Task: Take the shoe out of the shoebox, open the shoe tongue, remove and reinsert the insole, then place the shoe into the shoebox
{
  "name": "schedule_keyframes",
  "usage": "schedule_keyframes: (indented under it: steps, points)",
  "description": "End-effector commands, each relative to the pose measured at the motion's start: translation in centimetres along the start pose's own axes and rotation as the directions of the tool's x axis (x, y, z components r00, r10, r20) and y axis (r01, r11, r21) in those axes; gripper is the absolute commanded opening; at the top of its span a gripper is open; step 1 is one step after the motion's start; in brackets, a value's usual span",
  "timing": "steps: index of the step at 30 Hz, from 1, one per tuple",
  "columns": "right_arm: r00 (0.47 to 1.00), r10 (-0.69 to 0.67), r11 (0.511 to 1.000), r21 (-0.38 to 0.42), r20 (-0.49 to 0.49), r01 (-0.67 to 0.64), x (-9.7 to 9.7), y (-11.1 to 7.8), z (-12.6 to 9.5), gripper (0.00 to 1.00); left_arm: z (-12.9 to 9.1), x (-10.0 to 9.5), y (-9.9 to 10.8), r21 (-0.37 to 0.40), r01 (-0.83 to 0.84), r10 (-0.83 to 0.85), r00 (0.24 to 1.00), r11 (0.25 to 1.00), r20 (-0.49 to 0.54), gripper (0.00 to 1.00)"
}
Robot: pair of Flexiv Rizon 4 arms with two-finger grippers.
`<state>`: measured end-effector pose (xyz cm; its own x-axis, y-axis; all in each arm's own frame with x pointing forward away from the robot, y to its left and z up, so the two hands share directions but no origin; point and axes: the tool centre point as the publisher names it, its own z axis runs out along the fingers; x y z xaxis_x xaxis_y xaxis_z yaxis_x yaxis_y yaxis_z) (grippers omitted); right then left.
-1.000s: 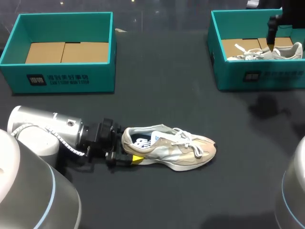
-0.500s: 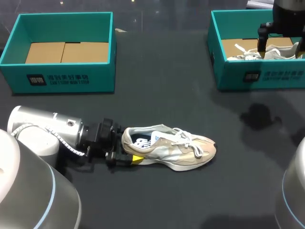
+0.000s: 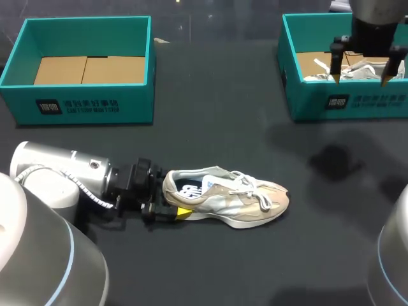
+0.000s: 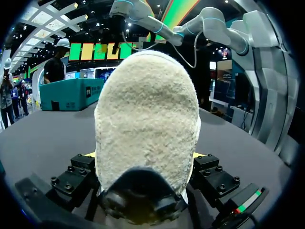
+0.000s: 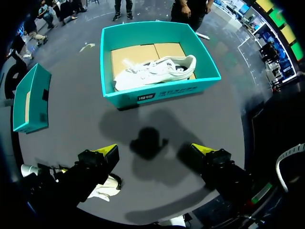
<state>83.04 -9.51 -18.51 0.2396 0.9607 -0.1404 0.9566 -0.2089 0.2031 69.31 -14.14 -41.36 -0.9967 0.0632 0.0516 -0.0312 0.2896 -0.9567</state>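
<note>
Your left hand (image 3: 169, 211) pinches the heel of the beige shoe (image 3: 236, 197), which lies on the worktop (image 3: 217, 127) just ahead of it. Your right hand (image 3: 360, 80) hangs spread above the worktop in front of the shoebox (image 3: 306, 102). The shoe looks light and soft-sided, so grip the stiffer heel.

left arm (image 3: 60, 171) lies low and level, coming in from the side; its tool (image 3: 168, 203) is clamped on the heel of the shoe (image 3: 236, 194), one finger on each side. right arm (image 3: 373, 16) hangs high, its tool (image 3: 361, 70) pointing straight down, fingers spread wide.
</note>
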Motion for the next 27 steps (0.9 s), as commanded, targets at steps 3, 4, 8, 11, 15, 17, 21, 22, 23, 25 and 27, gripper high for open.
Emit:
schedule_keyframes:
  steps: [3, 4, 8, 11, 15, 17, 21, 22, 23, 25, 27]
  points:
    - [1.0, 0.0, 1.0, -0.031, 0.026, 0.001, 3.1, -2.9, -0.4, 1.0, -0.1, 0.1, 0.1, 0.0, -0.001, 0.001, 1.0, 1.0, 0.002, 0.0]
    - [1.0, 0.001, 1.0, -0.03, 0.026, -0.001, 3.6, -3.3, -0.4, 1.0, -0.1, 0.1, 0.1, 0.0, -0.001, 0.001, 1.0, 1.0, 0.002, 0.0]
    - [0.999, 0.008, 1.0, -0.019, 0.031, -0.007, 5.4, -5.2, -0.4, 1.0, -0.1, 0.1, 0.1, 0.0, -0.001, 0.001, 1.0, 1.0, 0.002, 0.0]
    - [0.999, -0.007, 1.0, -0.027, 0.047, 0.008, 7.0, -6.6, -0.6, 1.0, -0.1, 0.1, 0.1, 0.0, -0.001, 0.001, 1.0, 1.0, 0.002, 0.0]
    - [0.998, -0.061, 0.998, -0.014, 0.013, 0.062, 9.0, -8.2, -0.9, 1.0, -0.1, 0.1, 0.1, 0.0, -0.001, 0.001, 1.0, 1.0, 0.002, 0.0]
    - [0.997, -0.081, 0.997, -0.009, 0.02, 0.081, 9.4, -8.5, -1.0, 1.0, -0.1, 0.1, 0.1, 0.0, -0.001, 0.001, 1.0, 1.0, 0.002, 0.0]
    - [0.997, -0.081, 0.997, -0.009, 0.02, 0.081, 9.4, -8.5, -1.0, 1.0, -0.1, 0.1, 0.1, 0.0, -0.001, 0.001, 1.0, 1.0, 0.002, 0.0]
    - [0.997, -0.081, 0.997, -0.009, 0.02, 0.081, 9.4, -8.5, -1.0, 1.0, -0.1, 0.1, 0.1, 0.0, -0.001, 0.001, 1.0, 1.0, 0.002, 0.0]
    - [0.997, -0.081, 0.997, -0.009, 0.02, 0.081, 9.4, -8.5, -1.0, 1.0, -0.1, 0.1, 0.1, 0.0, -0.001, 0.001, 1.0, 1.0, 0.002, 0.0]
    - [0.997, -0.081, 0.997, -0.009, 0.02, 0.081, 9.4, -8.5, -1.0, 1.0, -0.1, 0.1, 0.1, 0.0, -0.001, 0.001, 1.0, 1.0, 0.002, 0.0]
    - [0.997, -0.081, 0.997, -0.009, 0.02, 0.081, 9.4, -8.5, -1.0, 1.0, -0.1, 0.1, 0.1, 0.0, -0.001, 0.001, 1.0, 1.0, 0.002, 0.0]
